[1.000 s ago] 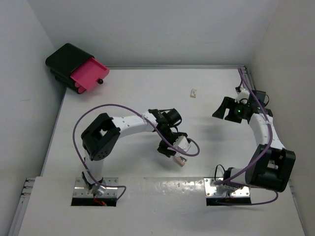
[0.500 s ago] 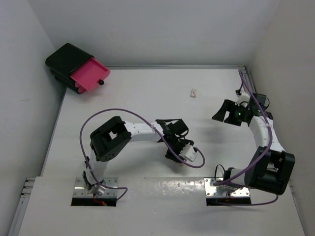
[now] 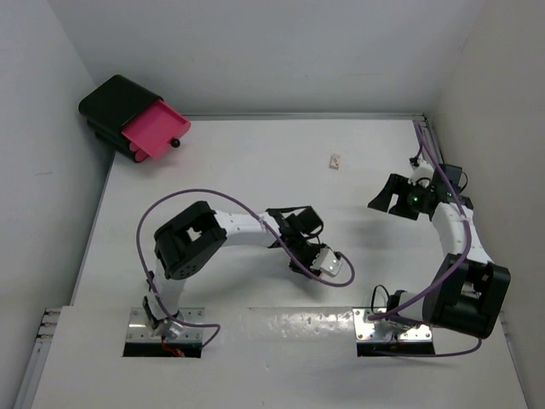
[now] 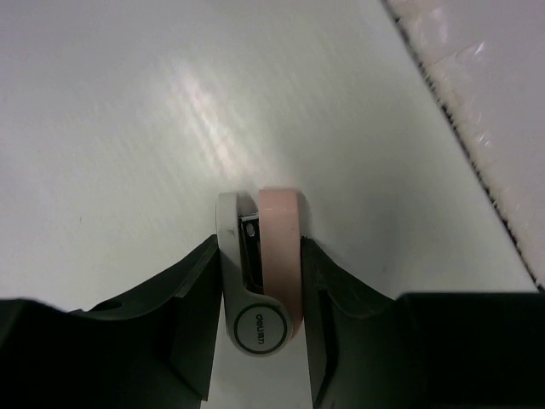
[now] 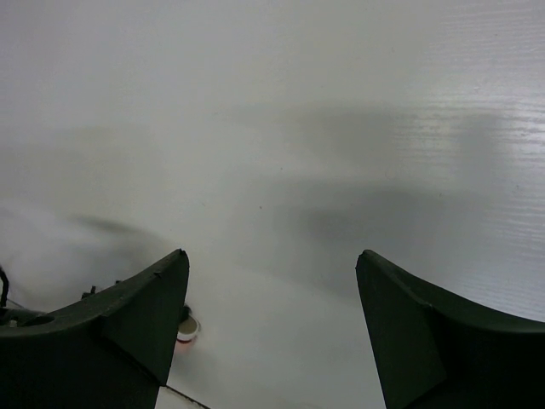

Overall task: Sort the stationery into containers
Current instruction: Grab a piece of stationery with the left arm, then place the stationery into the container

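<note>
My left gripper point(image 3: 313, 266) is low over the table near its front edge. In the left wrist view the gripper point(image 4: 259, 249) is shut on a small pink-and-white stapler that has a round logo at one end, and both fingers press its sides. My right gripper point(image 3: 387, 194) is open and empty at the right, with its fingers point(image 5: 136, 315) wide apart above bare table. A small white block point(image 3: 335, 160) lies at the middle back. The black cabinet point(image 3: 111, 102) stands at the far left with one pink drawer point(image 3: 152, 129) pulled open.
A metal strip point(image 4: 477, 102) runs along the table's near edge, close to my left gripper. The end of the pink-and-white stapler in my left gripper shows beside my right gripper's left finger. White walls close in the table on the left, back and right.
My left gripper has swung right and a little toward the near edge and now holds the pink-and-white stapler. The right gripper has shifted only slightly.
</note>
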{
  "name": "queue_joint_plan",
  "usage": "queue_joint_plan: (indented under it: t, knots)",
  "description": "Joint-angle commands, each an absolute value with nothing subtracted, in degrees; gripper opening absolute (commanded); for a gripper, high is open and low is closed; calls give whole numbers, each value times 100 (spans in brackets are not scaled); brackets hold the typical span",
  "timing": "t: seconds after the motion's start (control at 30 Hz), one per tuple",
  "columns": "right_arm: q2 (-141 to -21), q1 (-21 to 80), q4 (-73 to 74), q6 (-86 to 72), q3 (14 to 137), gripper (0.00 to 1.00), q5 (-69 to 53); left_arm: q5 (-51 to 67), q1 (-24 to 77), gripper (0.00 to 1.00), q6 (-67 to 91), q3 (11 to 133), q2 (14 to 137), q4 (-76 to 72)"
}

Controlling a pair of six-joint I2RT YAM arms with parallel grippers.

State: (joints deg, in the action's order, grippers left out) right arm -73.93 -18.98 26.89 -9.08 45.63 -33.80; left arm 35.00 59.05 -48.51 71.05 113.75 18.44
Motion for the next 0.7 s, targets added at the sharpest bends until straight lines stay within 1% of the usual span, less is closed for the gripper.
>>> queue_joint_plan:
  t: [0.0,0.03,0.07,0.17,0.2,0.23,0.27,0.3,0.33,0.37,0.4,0.43,0.5,0.57,0.67]
  knots:
    - [-7496,-1837,2277,-1010,4693,78,-3542,3279,5232,26,-4579,7100,11084,2380]
    - [-7558,-1811,2181,-1046,4763,78,-3542,3217,5038,25,-4501,7180,10979,2669]
    - [-7663,-1776,2127,-1098,4807,78,-3533,3191,4601,25,-4422,7459,10786,2863]
    - [-7857,-1618,1916,-1247,4983,78,-3542,3042,3852,25,-4281,8188,10618,3786]
    - [-7988,-1530,1873,-1292,5036,77,-3542,2832,3301,25,-4245,8879,10652,4032]
    - [-8041,-1486,1785,-1318,5141,77,-3525,2734,3009,25,-4149,9303,10705,4574]
    - [-8112,-1390,1732,-1379,5185,77,-3507,2655,2458,24,-4105,9760,10931,4840]
    - [-8234,-1336,1679,-1415,5229,77,-3498,2489,2200,24,-4009,10730,11073,5086]
    - [-8296,-1292,1618,-1467,5316,77,-3481,2435,1693,23,-3842,11245,11448,5550]
    - [-8358,-1188,1600,-1485,5370,77,-3472,2382,1435,23,-3771,11781,11670,5798]
    - [-8480,-1134,1591,-1494,5492,77,-3463,2295,1215,23,-3684,12761,11863,6192]
    - [-8542,-1082,1600,-1494,5537,77,-3463,2198,987,23,-3604,13162,12196,6335]
    - [-8691,-950,1573,-1503,5677,77,-3437,1770,529,23,-3473,13656,12313,6250]
    - [-8762,-853,1547,-1538,5756,77,-3410,1408,187,23,-3402,13545,12200,5952]
    - [-8903,-748,1521,-1591,5862,77,-3401,1249,-209,23,-3287,13403,12146,5599]
